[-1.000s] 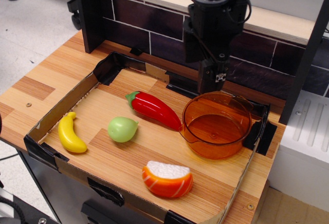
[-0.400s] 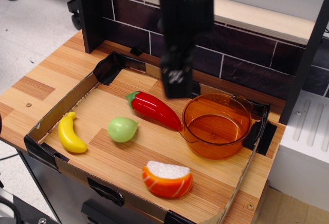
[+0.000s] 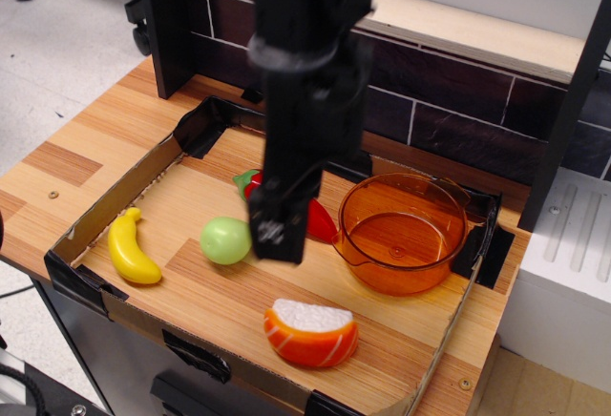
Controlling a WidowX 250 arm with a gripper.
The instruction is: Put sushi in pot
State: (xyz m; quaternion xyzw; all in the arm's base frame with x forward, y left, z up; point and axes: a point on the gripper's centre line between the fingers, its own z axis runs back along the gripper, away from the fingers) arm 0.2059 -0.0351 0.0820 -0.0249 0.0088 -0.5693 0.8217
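The sushi (image 3: 311, 332) is a glossy orange piece with a white rice part and lies near the front edge of the tray. The pot (image 3: 401, 233) is translucent orange and stands empty at the right side of the tray. My gripper (image 3: 277, 235) is a blurred black column hanging above the tray's middle, above and a little left of the sushi and left of the pot. Its fingertips are blurred, so I cannot tell whether they stand open or shut. It holds nothing that I can see.
A red chili pepper (image 3: 320, 219) lies partly hidden behind the gripper. A green pear (image 3: 225, 240) and a yellow banana (image 3: 131, 248) lie to the left. The cardboard tray wall (image 3: 105, 303) rims the work area. A dark brick-patterned back wall (image 3: 458, 120) stands behind.
The gripper has swept from above the pot at the back right toward the front left and come over the tray's middle. The toys have not moved.
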